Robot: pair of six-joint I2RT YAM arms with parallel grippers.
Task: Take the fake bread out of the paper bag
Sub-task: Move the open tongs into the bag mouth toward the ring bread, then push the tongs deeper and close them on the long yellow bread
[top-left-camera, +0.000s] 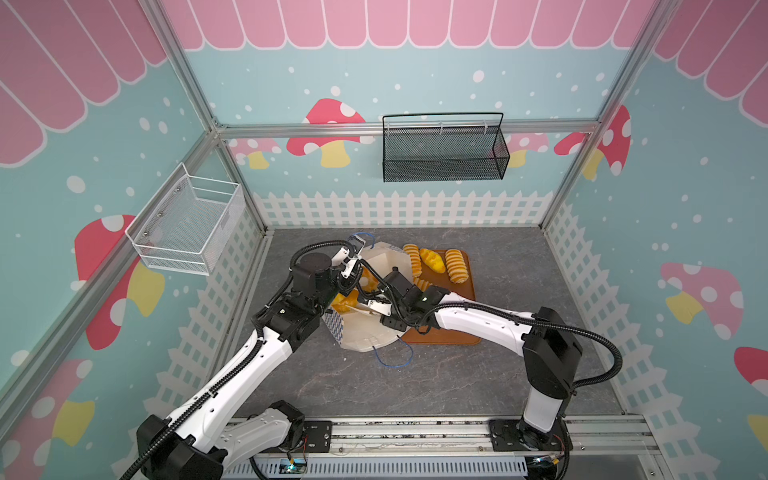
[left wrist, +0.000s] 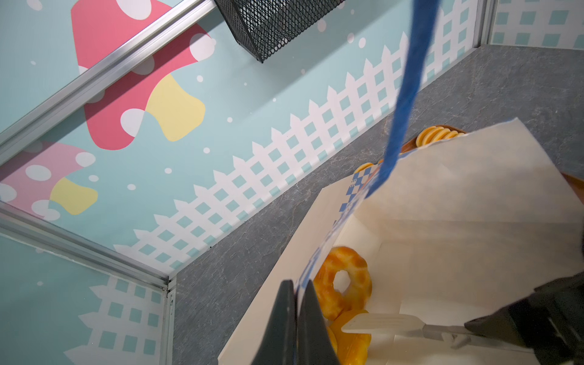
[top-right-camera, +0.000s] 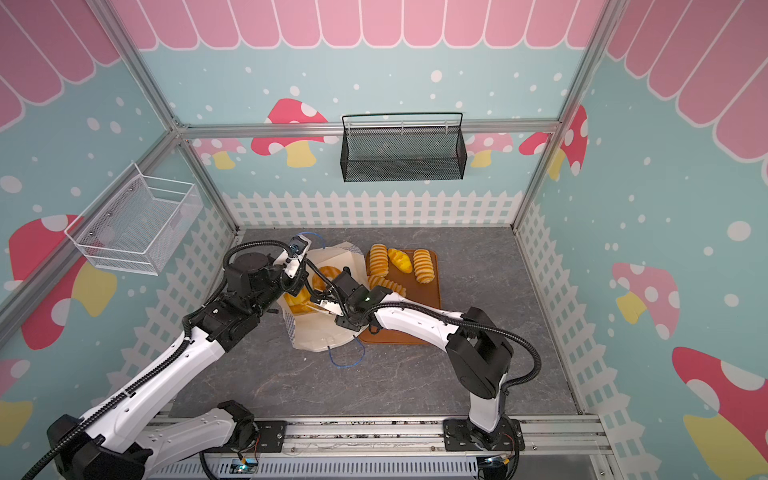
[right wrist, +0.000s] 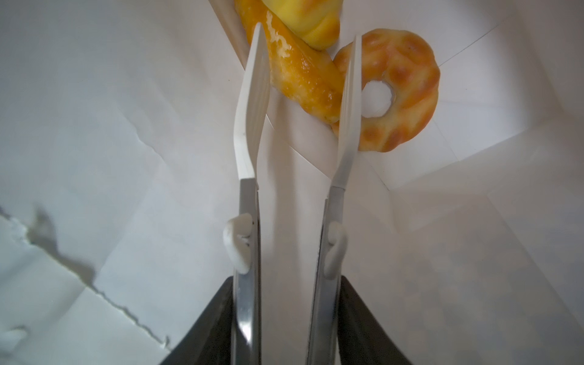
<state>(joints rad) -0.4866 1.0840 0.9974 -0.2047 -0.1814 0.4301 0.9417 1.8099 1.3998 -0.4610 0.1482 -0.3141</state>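
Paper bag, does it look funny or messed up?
Yes. The paper bag is slumped, not standing neatly: the left gripper pinches its rim, pulling the mouth wide and lopsided. One blue handle sprawls loose on the table. Nothing has spilled.

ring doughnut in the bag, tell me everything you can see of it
The ring doughnut is a glossy, plastic-looking toy, golden-yellow with browner baked patches. It has a lobed outer rim and a round hole that shows white paper behind. It looks whole and rests on the white inner paper of the paper bag, deep near the folded bottom. Its rim meets an oblong glazed pastry beside it. One white tip of the tongs crosses its edge in the right wrist view; whether they touch cannot be told.
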